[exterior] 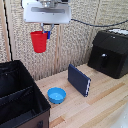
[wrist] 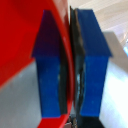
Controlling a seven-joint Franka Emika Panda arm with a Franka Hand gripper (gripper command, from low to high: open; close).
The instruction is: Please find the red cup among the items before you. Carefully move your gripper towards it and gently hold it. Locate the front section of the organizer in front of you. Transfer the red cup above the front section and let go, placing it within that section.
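Observation:
The red cup (exterior: 38, 41) hangs high in the air at the top of the exterior view, upright. My gripper (exterior: 46, 34) is shut on its rim from above. In the wrist view the blue-tipped fingers (wrist: 92, 60) pinch the red cup wall (wrist: 25, 45) between them. The black organizer (exterior: 22, 102) sits at the lower left of the exterior view, with a divider wall (exterior: 17, 92) making two compartments. The cup is above and to the right of the organizer's far end. Which compartment is the front section I cannot tell.
A shallow blue bowl (exterior: 56, 95) lies on the wooden table beside the organizer. A dark blue flat box (exterior: 79, 80) stands tilted behind it. A black boxy machine (exterior: 109, 52) stands at the exterior view's right. A cable crosses the back wall.

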